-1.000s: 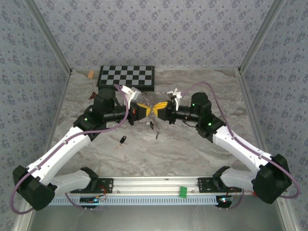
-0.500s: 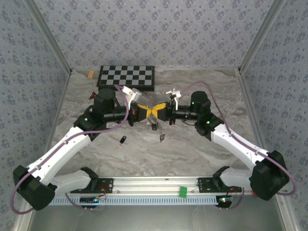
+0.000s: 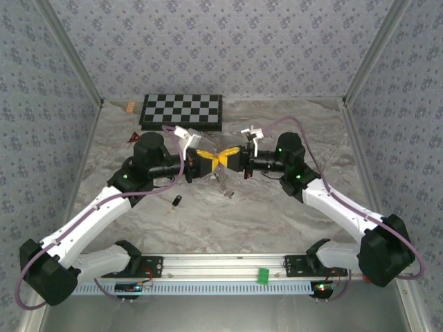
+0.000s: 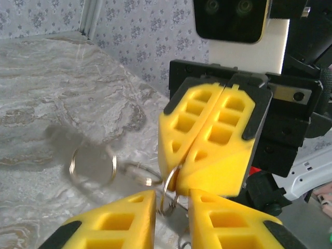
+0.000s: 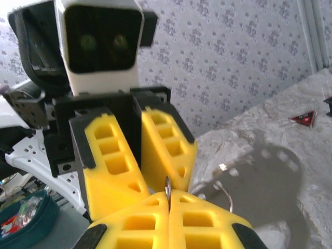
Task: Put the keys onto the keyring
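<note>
My two grippers meet tip to tip above the middle of the marble table. The right gripper (image 3: 230, 158) (image 5: 168, 199) is shut on the keyring (image 4: 171, 181) (image 5: 167, 185), a thin silvery wire loop held edge-on between its yellow pads. The left gripper (image 3: 212, 160) (image 4: 172, 201) is open, its fingertips on either side of the ring's lower part without touching it. More linked rings (image 4: 93, 166) hang off to one side. Something small and dark dangles below the grippers (image 3: 225, 188). One black-headed key (image 3: 178, 201) lies on the table, near the left arm.
A checkerboard (image 3: 182, 111) lies at the back of the table. A small red triangle (image 3: 132, 137) (image 5: 304, 118) rests left of it, and an orange scrap (image 3: 131, 107) beyond. A green block (image 3: 263, 276) sits on the front rail. Patterned walls close in the sides.
The rings and the dark piece hanging under the grippers have swung a little. Both grippers stay together at the centre, the right arm shifting slightly.
</note>
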